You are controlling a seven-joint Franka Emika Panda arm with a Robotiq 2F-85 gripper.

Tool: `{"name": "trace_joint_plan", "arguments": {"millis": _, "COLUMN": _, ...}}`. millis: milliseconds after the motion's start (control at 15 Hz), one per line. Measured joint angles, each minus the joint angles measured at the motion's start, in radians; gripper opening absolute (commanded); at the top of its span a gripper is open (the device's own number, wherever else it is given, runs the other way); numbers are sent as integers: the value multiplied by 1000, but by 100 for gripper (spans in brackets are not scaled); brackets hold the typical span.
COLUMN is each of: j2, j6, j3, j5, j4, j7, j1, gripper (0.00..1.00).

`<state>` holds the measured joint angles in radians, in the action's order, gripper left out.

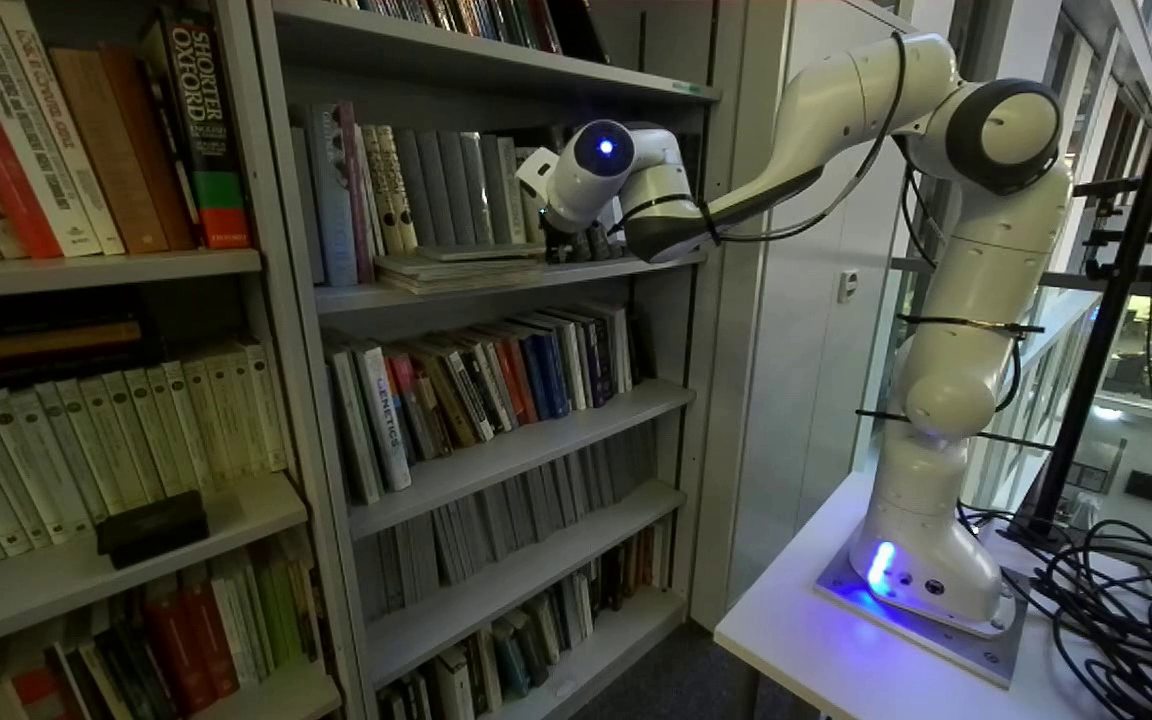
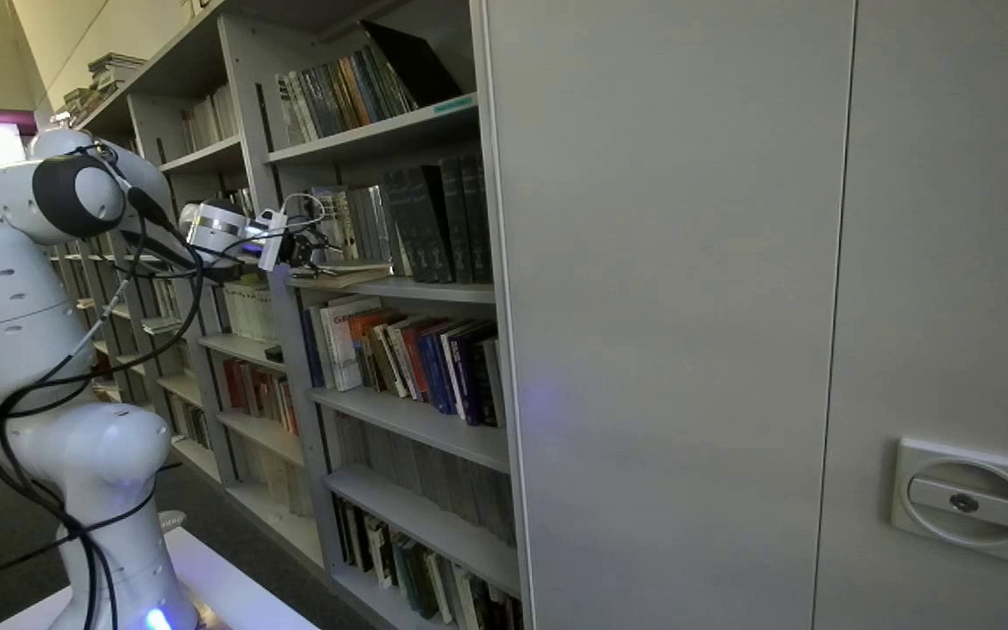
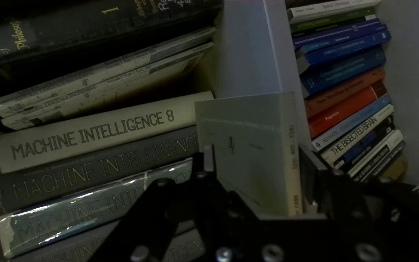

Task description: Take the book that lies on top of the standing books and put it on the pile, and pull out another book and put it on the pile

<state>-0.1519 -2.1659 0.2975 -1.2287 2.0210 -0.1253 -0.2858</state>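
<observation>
Looking through the wrist view, I see my claw [image 3: 258, 157] unclenched, its 2 fingers [image 3: 208, 162] apart with a thin book [image 3: 247, 120] showing between them; I cannot tell whether they touch it. The cover [image 3: 253, 163] is pale grey-green with a small dark emblem [image 3: 231, 145], and the cream spine [image 3: 292, 163] reads "405 - 528" and "1986" in dark print. In an exterior view, it lies flat atop the pile [image 1: 456, 278], just in front of upright grey books [image 1: 441, 190].
</observation>
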Motion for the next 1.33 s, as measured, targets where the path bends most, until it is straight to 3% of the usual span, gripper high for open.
{"name": "trace_joint_plan", "arguments": {"millis": 200, "j2": 4, "j6": -23, "j3": 2, "j5": -2, "j4": 0, "j7": 0, "j1": -2, "gripper": 4}}
{"name": "trace_joint_plan", "arguments": {"millis": 267, "j2": 6, "j6": -60, "j3": 2, "j5": -2, "j4": 1, "j7": 0, "j1": -2, "gripper": 1}}
{"name": "trace_joint_plan", "arguments": {"millis": 800, "j2": 7, "j6": -400, "j3": 3, "j5": -42, "j4": 17, "j7": 0, "j1": -5, "gripper": 3}}
{"name": "trace_joint_plan", "arguments": {"millis": 1333, "j2": 7, "j6": -424, "j3": 3, "j5": -89, "j4": 17, "j7": -1, "j1": -1, "gripper": 3}}
